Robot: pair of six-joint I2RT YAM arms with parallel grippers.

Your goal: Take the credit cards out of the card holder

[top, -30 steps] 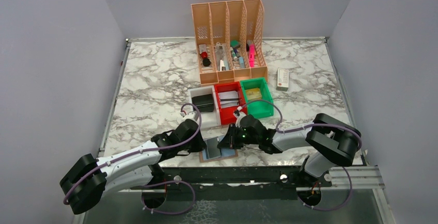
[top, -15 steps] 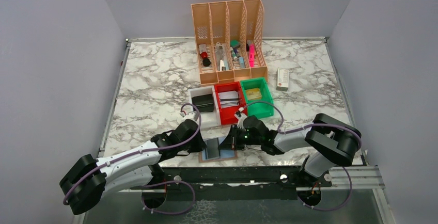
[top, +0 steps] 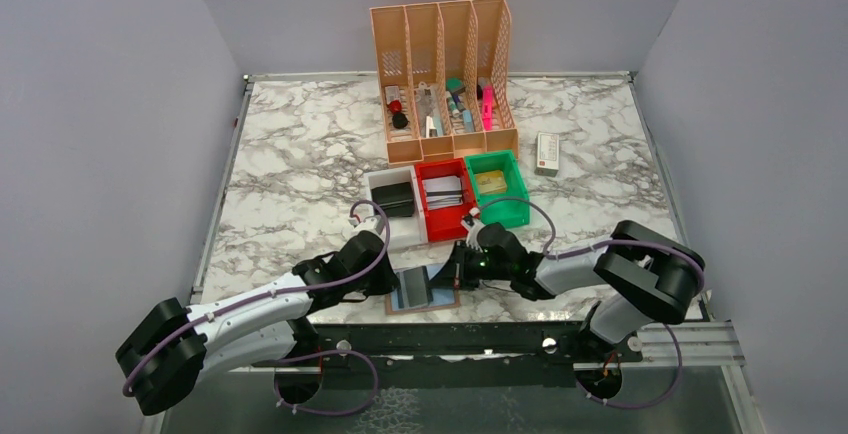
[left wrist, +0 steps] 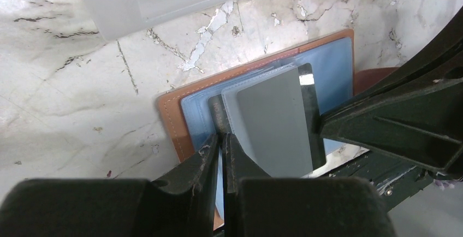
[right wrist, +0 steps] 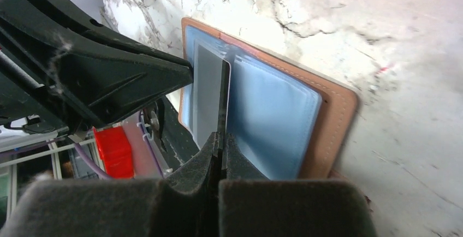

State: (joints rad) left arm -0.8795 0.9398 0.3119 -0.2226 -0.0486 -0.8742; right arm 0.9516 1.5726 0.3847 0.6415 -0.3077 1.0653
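Note:
The tan-brown card holder lies flat at the table's near edge, with a bluish clear pocket inside its brown border; it also shows in the right wrist view. A grey, dark-edged credit card stands partly out of the pocket, seen edge-on in the right wrist view. My left gripper is shut on the holder's pocket edge at its left side. My right gripper is shut on the card's edge at the holder's right side.
Just behind the holder stand a white bin with a black case, a red bin and a green bin. An orange file organizer and a small white box stand farther back. The table's front rail is right beside the holder.
My right gripper has moved a little to the right with the card, drawing it further out of the pocket. The left gripper has stayed on the holder.

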